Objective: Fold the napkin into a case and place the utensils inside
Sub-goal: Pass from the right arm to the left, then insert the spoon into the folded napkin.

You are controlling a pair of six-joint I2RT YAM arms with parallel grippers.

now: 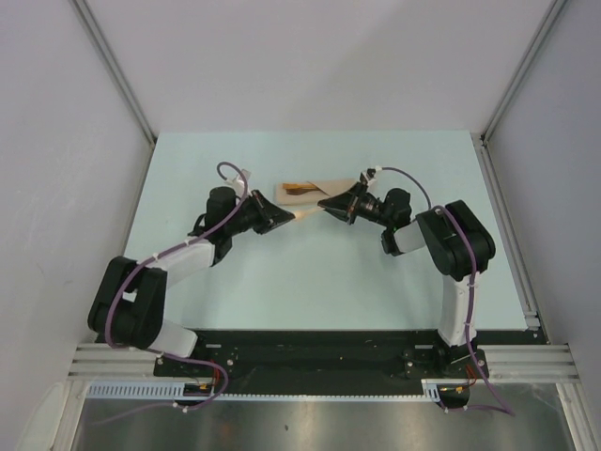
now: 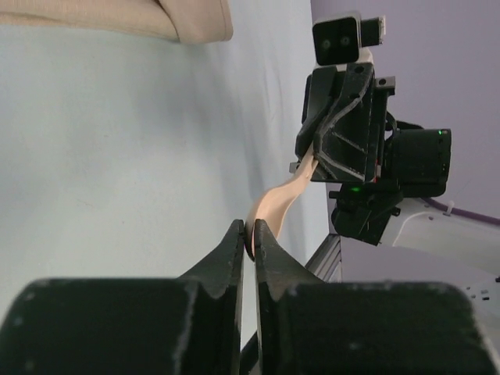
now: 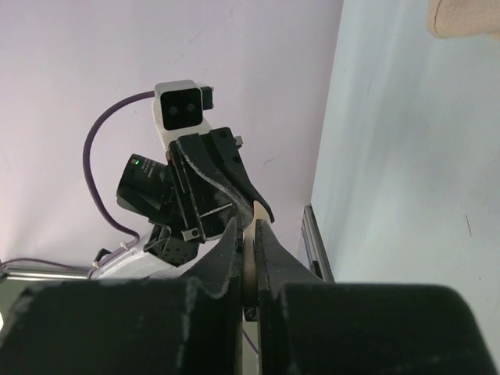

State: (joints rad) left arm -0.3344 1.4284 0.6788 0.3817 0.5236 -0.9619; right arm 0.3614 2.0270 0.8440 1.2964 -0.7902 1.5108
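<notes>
Curving between grippers [image 2: 248, 231] [image 3: 250, 226]: slim wooden spoon [image 2: 275, 205]

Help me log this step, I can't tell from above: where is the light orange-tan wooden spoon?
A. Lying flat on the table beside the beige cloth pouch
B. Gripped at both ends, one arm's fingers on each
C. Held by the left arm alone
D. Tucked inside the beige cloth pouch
B: the light orange-tan wooden spoon spans between the left gripper and the right gripper, and each wrist view shows that gripper shut on one end.
</notes>
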